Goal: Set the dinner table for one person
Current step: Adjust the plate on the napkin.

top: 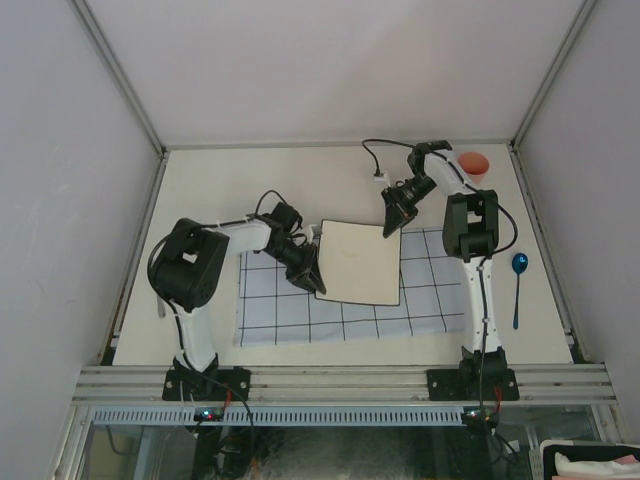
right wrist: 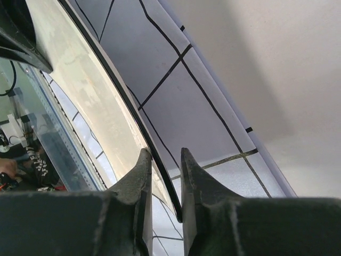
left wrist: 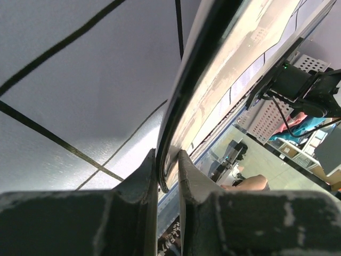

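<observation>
The square cream plate [top: 358, 262] with its dark rim is held over the grid-patterned cloth [top: 440, 300], which is spread along the near half of the desk [top: 300, 180]. The plate covers the cloth's middle and reaches past its far edge.

The left tool [top: 310, 268] is at the plate's left edge. Its jaws are narrow and pinch the thin rim between them, a sensible grip for a flat dish with nothing else to catch. The right tool [top: 393, 222] is at the plate's far right corner with the rim running between its fingers [right wrist: 139, 186]. From its own camera there seems to be a sliver of room on either side, so I cannot tell whether it grips or merely straddles the edge.

Holding the plate at two opposite sides keeps it level and square to the cloth, which to my eye means it is being centred as the heart of the setting.

The orange cup [top: 474, 163] waits in the far right corner of the desk. The blue spoon [top: 518, 285] lies along the right edge, off the cloth, and both seem yet to be brought in.
</observation>
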